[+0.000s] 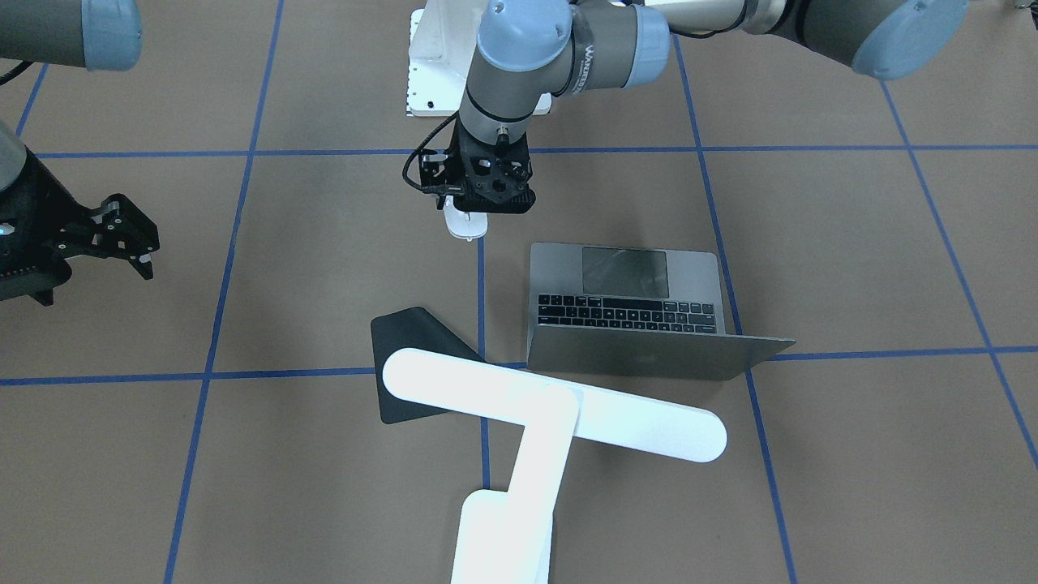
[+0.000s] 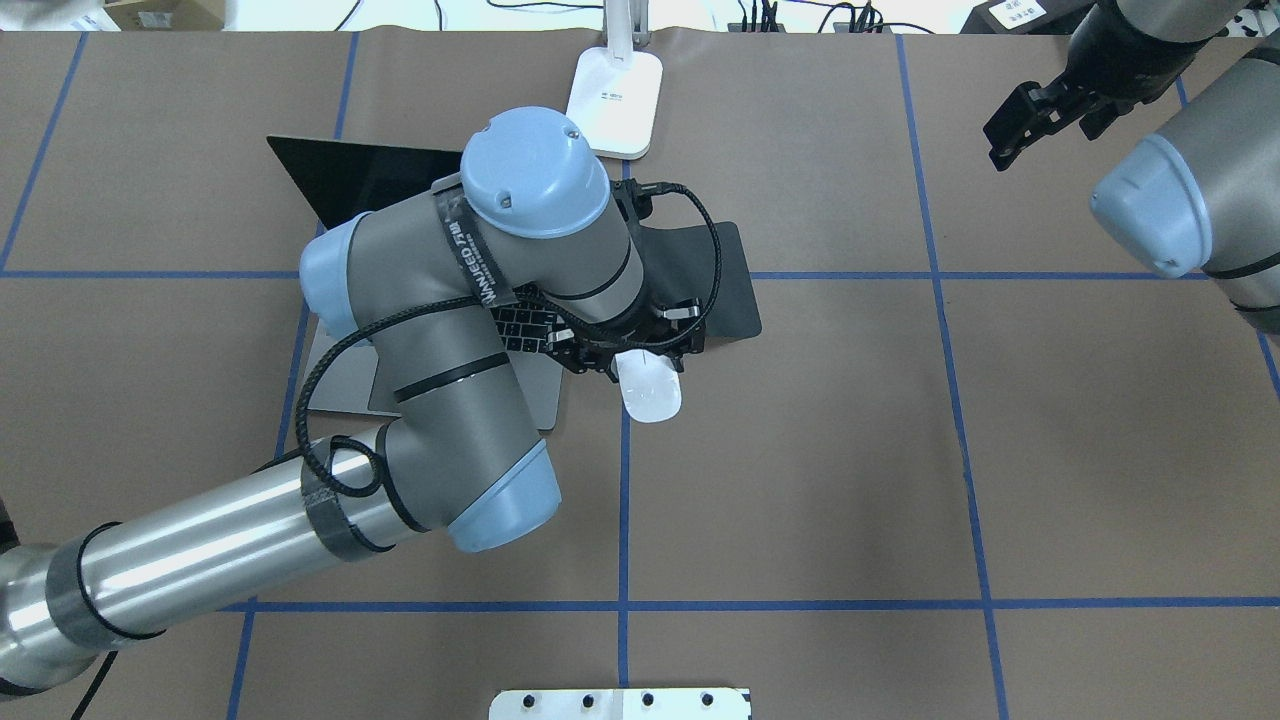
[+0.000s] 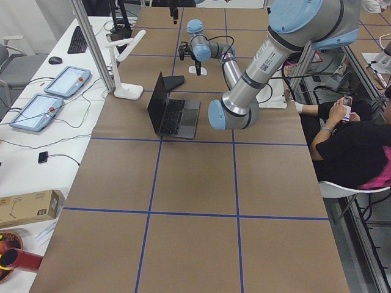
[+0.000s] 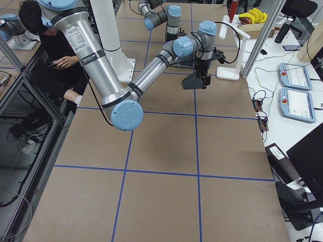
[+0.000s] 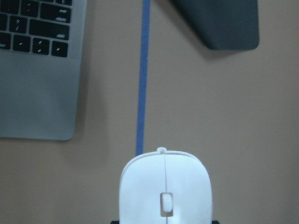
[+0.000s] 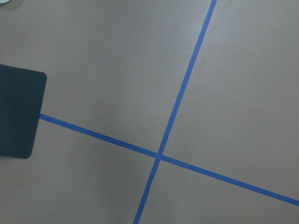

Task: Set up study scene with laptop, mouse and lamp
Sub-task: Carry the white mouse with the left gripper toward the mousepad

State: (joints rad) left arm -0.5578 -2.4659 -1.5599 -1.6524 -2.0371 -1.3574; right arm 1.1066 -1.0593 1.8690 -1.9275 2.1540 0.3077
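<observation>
The white mouse (image 1: 466, 226) (image 2: 650, 392) hangs a little above the table with my left gripper (image 1: 477, 211) (image 2: 643, 358) shut on its rear end. In the left wrist view the mouse (image 5: 164, 186) fills the bottom centre, over a blue tape line. The open grey laptop (image 1: 624, 302) (image 5: 37, 93) stands just beside it, and my left arm covers much of the laptop (image 2: 340, 170) from overhead. Behind the laptop's lid, the white lamp (image 1: 551, 405) stretches its bar head across; its base (image 2: 615, 90) is at the far edge. My right gripper (image 1: 122, 235) (image 2: 1020, 120) hovers open and empty, far off to the side.
A flat black pad (image 1: 409, 341) (image 2: 725, 290) (image 5: 224, 23) (image 6: 18, 112) lies between lamp and mouse. The white bolted pedestal (image 1: 430, 57) (image 2: 620, 703) sits at the robot's edge. A seated person (image 3: 348, 140) is beside the table.
</observation>
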